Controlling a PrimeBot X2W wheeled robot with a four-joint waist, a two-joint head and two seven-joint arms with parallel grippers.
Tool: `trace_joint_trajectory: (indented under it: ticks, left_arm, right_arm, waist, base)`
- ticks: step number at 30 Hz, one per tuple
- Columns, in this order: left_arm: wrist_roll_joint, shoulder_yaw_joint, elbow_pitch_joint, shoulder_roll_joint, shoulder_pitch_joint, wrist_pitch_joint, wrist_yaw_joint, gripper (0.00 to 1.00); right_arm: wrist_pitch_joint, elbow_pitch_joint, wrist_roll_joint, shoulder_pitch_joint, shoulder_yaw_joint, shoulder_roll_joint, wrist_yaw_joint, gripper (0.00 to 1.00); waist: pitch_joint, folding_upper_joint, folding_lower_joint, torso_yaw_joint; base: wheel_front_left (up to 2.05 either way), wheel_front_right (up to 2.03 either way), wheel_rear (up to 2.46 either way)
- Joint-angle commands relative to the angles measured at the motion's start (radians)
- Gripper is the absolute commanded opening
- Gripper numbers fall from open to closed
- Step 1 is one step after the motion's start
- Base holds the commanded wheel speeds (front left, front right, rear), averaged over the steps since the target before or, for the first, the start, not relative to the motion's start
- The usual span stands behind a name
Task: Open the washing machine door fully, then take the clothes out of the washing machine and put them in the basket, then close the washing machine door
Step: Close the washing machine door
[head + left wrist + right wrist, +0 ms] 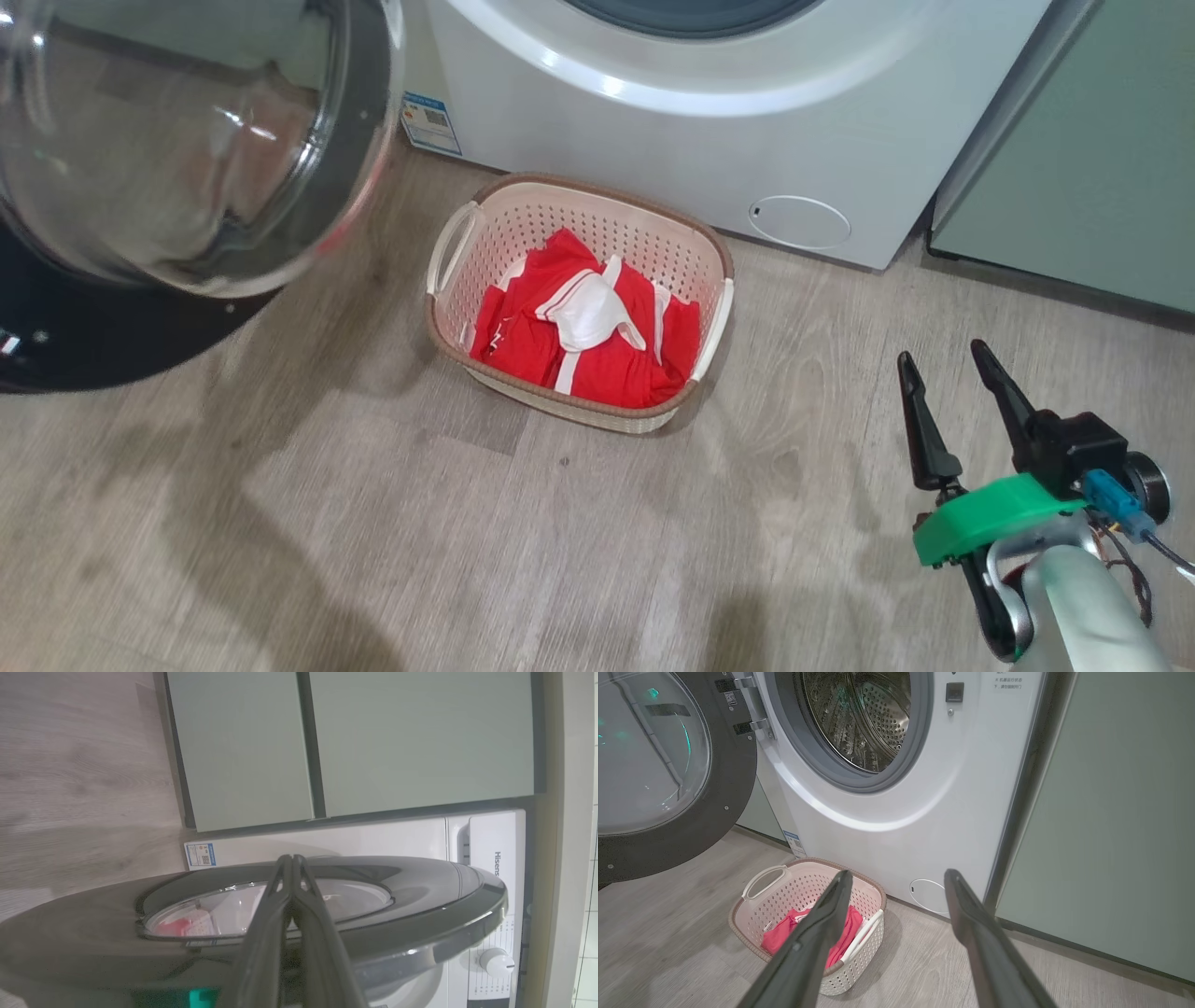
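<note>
A white front-loading washing machine [747,140] stood on a grey wood-look floor [467,541], with pale green cabinet doors [1083,140] beside it. The washing machine door [187,168], a wide glossy black rim around a bulging clear glass bowl, was swung open on its hinge at the left of the head view. In the right wrist view the round porthole was uncovered and showed the perforated steel drum [864,714].

The basket [579,201], cream perforated plastic with a brown woven rim and side handles, sat on the floor just in front of the washer, below the porthole. The clothes [597,345], bright red fabric with white trim, lay bunched inside it.

Readable writing was sparse. In the left wrist view the washer's control panel carried the brand in dark letters, visible as "Hisens" [497,863] before the door cut it off, near a white dial [497,961]. A blue label [431,121] with a small code square was stuck low on the washer's front corner; its text was too small to read. Small print [1008,682] beside the porthole and a coded sticker [730,697] near the hinge were also illegible. A small round hatch [799,221] sat low on the front.

The right gripper [941,355] hung above bare floor to the right of the basket, its two dark fingers spread wide and holding nothing. The left gripper [292,861] had its fingers pressed together with nothing between them, lying across the door's outer face; whether they touched the door could not be told.
</note>
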Motion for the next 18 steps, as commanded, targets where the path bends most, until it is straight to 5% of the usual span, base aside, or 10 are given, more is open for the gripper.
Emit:
trace_joint_trajectory:
  ticks: [1, 18]
  left_arm:
    - [0.005, -0.014, -0.04, 0.025, -0.015, 0.037, -0.006, 0.0]
    - [-0.059, -0.088, -0.196, -0.211, 0.07, 0.255, -0.007, 0.0]
  right_arm:
    - [-0.006, -0.027, -0.011, -0.015, 0.019, -0.005, -0.001, 1.0]
    - [-0.006, -0.016, 0.018, 0.065, 0.001, 0.03, -0.001, 1.0]
  waist:
    - [-0.008, 0.0, 0.0, 0.002]
    - [-0.149, 0.0, 0.0, 0.034]
  base:
    - [0.0, 0.0, 0.0]
    - [0.0, 0.0, 0.0]
